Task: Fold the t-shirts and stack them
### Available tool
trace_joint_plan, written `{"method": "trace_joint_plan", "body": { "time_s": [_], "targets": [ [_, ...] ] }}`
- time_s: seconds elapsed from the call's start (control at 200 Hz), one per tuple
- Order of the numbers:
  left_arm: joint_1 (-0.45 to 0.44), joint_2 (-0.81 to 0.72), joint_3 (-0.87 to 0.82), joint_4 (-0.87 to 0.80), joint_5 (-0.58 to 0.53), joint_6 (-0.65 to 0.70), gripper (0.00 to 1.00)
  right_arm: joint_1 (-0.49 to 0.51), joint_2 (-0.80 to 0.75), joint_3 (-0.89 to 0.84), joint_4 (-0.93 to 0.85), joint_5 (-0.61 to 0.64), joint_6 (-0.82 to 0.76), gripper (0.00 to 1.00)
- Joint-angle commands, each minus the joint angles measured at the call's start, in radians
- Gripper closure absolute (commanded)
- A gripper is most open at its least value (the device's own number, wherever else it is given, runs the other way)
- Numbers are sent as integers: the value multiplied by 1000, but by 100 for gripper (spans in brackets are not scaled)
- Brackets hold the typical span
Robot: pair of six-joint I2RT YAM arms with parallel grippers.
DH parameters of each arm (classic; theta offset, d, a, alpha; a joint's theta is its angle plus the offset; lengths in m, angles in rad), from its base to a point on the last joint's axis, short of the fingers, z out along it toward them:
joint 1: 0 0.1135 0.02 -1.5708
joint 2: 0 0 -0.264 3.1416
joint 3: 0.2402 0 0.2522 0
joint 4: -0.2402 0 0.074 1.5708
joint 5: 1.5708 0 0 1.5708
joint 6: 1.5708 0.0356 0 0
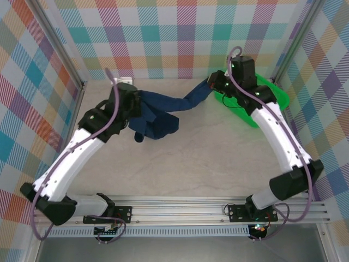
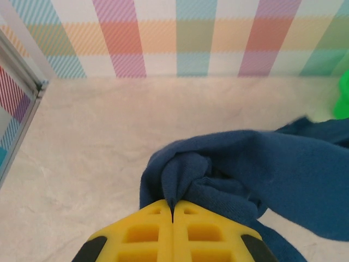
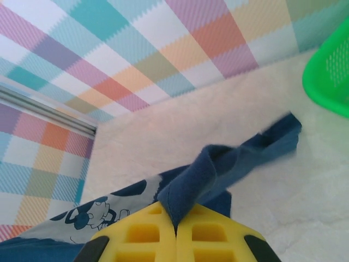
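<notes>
Top external view: a dark navy blue short-sleeved cloth t-shirt (image 1: 163, 112) hung in a sagging band above the pale marbled table (image 1: 196, 158), stretched between both arms. The left gripper (image 1: 132, 103) held one bunched end, and the right gripper (image 1: 213, 86) held the other end just beside a green plastic basket (image 1: 278, 95). A loose fold drooped towards the table near the left arm. Nothing looked folded yet. The step in hand appeared to be opening the shirt out, so the next move probably called for drawing the two held ends apart and lowering the cloth flat.

Left wrist view: the yellow fingers (image 2: 147, 229) were pressed together with almost no gap, pinching a gathered ridge of navy cloth, while the rest of the shirt trailed off to the right.

Right wrist view: the yellow fingers (image 3: 147, 232) were likewise closed tight on a peaked fold of the shirt. A white cartoon print (image 3: 92, 214) showed on the cloth below, at the left.
</notes>
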Motion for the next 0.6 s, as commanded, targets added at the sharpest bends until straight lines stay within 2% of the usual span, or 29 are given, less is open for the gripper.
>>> {"method": "trace_joint_plan", "body": {
  "time_s": [0.0, 0.115, 0.21, 0.31, 0.41, 0.495, 0.595],
  "targets": [
    [6, -132, 34, 75, 13, 36, 100, 17, -145, -38, 45, 25, -79, 100],
    [6, -235, 43, 112, 50, 17, 100, 19, -282, -76, 82, 39, -98, 100],
    [6, -269, 91, 117, 68, 2, 100, 19, -335, -60, 79, 50, -104, 100],
    [6, -232, 165, 107, 43, -10, 100, 19, -331, -23, 71, 56, -99, 100],
    [21, -98, 283, 53, 8, -6, 100, 17, -257, 31, 56, 68, -90, 100],
    [104, 50, 372, 7, 23, -37, 100, 12, -147, 80, 39, 74, -66, 100],
    [297, 272, 498, -98, 164, -161, 100, -7, 33, 154, 1, 60, -20, 100]
  ]
}}
